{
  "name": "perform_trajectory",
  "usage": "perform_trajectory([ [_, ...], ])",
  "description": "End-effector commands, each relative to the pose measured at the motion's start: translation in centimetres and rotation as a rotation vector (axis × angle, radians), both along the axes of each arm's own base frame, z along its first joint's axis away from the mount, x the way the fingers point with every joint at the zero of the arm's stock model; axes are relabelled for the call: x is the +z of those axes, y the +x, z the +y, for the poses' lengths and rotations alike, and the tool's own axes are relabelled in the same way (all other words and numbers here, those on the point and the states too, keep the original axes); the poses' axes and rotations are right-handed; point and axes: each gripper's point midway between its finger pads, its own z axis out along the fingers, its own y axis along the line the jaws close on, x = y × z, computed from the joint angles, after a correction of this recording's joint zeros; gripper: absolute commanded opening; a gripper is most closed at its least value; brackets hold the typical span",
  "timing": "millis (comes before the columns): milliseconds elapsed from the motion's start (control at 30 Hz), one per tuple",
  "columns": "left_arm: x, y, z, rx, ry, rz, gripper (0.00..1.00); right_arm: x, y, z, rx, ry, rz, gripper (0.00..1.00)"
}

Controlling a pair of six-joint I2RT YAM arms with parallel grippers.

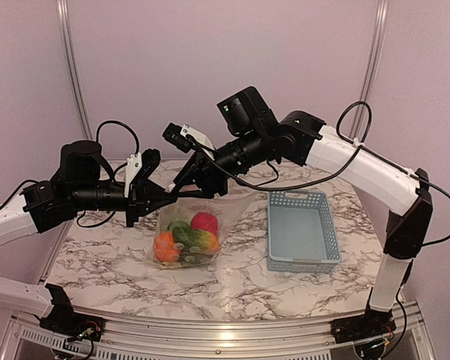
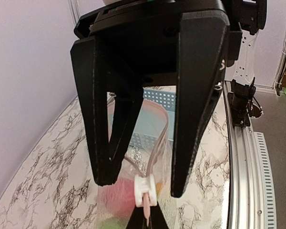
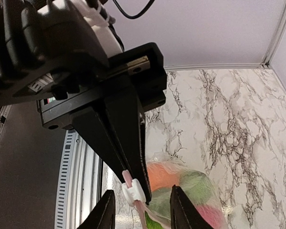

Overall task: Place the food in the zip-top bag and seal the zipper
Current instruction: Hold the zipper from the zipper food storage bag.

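Left gripper point(image 2: 145, 222): fingers clenched on the end of the narrow pinkish-white zipper strip point(image 2: 163, 138), holding the mouth of the clear crinkly plastic zip-top bag point(image 1: 229, 210) up off the white marble-patterned table point(image 1: 285, 292). Reads as an anchor: strip kept taut so the small white slider tab point(image 2: 145, 188), just beside those fingertips, has something to run against.

Right gripper point(image 3: 143, 210): jaws apart, one finger either side of the slider tab, gaps on both sides, grasping nothing. Placed to pinch the tab, I'd judge, then draw it along the strip away from the left hold.

The bag hangs from the held end, its belly resting on the table centre-left, with the plastic toy food point(image 1: 186, 238) bunched at the bottom (its weight probably steadies the bag).

Counts: two arms, one zip-top bag, one slider tab, one grey-blue perforated plastic basket point(image 1: 304, 262) standing apart to the bag's right. Food: orange, red, green and yellow pieces show through the film, so at least four; exact number not separable
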Motion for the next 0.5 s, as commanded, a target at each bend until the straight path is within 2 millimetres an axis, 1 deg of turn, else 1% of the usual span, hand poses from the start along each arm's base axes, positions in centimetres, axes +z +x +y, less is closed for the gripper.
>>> perform_trajectory([
  [0,1.70,-0.86,0.03,-0.028,-0.042,-0.002,0.00,0.95,-0.67,0.75,0.035,0.037,0.003,0.34],
  [233,1.47,-0.98,-0.31,-0.043,-0.050,0.029,0.00,0.94,-0.83,0.78,0.037,0.031,0.004,0.24],
  [300,1.55,-0.98,-0.34,-0.042,-0.057,0.035,0.00,0.84,-0.74,0.77,0.029,0.024,-0.010,0.23],
  [400,1.67,-1.03,-0.33,-0.042,-0.066,0.041,0.00,0.62,-0.83,0.77,0.025,0.012,-0.027,0.25],
  [467,1.62,-1.02,-0.34,-0.042,-0.066,0.046,0.00,0.49,-0.90,0.80,0.024,0.006,-0.034,0.24],
])
